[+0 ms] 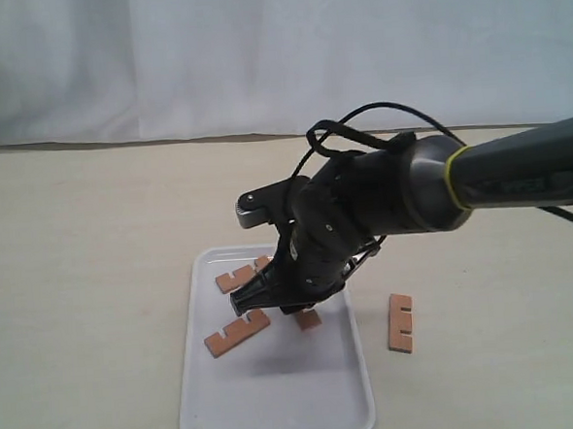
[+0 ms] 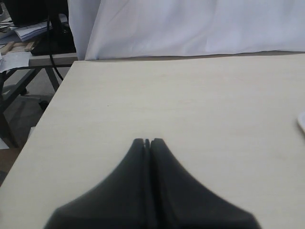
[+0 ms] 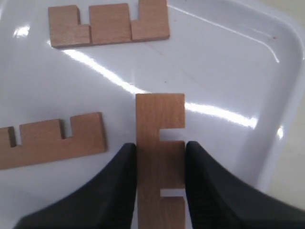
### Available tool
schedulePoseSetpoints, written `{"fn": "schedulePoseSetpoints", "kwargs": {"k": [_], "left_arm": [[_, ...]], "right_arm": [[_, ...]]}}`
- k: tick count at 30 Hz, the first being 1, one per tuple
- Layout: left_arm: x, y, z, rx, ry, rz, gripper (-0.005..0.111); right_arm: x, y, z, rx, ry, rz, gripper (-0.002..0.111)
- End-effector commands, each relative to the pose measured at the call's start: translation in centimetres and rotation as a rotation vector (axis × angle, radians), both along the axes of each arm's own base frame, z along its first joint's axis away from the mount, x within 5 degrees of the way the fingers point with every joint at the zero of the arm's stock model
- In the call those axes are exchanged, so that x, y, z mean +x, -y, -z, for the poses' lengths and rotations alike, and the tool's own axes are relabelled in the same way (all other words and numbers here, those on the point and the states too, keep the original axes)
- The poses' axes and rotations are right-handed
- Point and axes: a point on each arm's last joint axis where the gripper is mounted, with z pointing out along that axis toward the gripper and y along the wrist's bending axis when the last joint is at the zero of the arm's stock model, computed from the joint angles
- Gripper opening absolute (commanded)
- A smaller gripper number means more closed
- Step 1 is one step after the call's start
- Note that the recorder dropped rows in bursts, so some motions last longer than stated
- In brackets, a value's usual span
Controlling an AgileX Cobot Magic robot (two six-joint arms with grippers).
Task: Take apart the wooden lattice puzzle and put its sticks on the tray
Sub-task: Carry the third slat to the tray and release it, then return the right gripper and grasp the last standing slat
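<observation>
The big table (image 1: pixel 74 247) holds the white tray (image 1: pixel 279 409). Over the tray, the right gripper (image 3: pixel 160 157) pinches the held stick (image 3: pixel 159 119). The left gripper (image 2: pixel 147 141) is squeezed together, with nothing in it. The near stick (image 1: pixel 237 333) and the far stick (image 1: pixel 240 276) lie flat on the tray. The last stick (image 1: pixel 400 321) lies on the table beside the tray.
</observation>
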Motion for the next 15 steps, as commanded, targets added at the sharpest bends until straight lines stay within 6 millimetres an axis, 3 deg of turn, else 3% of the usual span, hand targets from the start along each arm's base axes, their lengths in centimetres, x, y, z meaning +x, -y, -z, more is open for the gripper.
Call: {"fn": "schedulePoseSetpoints", "kwargs": {"k": [1, 4, 8, 12, 15], "left_arm": [[0.0, 0.0, -0.1, -0.001, 0.016, 0.001, 0.0], [0.0, 0.0, -0.1, -0.001, 0.016, 0.001, 0.0], [0.0, 0.0, -0.1, -0.001, 0.016, 0.001, 0.0], [0.0, 0.0, -0.1, -0.001, 0.016, 0.001, 0.0], [0.0, 0.0, -0.1, -0.001, 0.016, 0.001, 0.0]], "right_arm": [[0.6, -0.4, 1.2, -0.002, -0.017, 0.009, 0.005], [0.9, -0.6, 1.4, -0.001, -0.018, 0.012, 0.009], [0.9, -0.6, 1.0, 0.01, -0.005, 0.013, 0.029], [0.8, -0.5, -0.7, 0.023, 0.022, 0.013, 0.051], [0.5, -0.3, -2.5, 0.029, 0.042, 0.013, 0.057]]}}
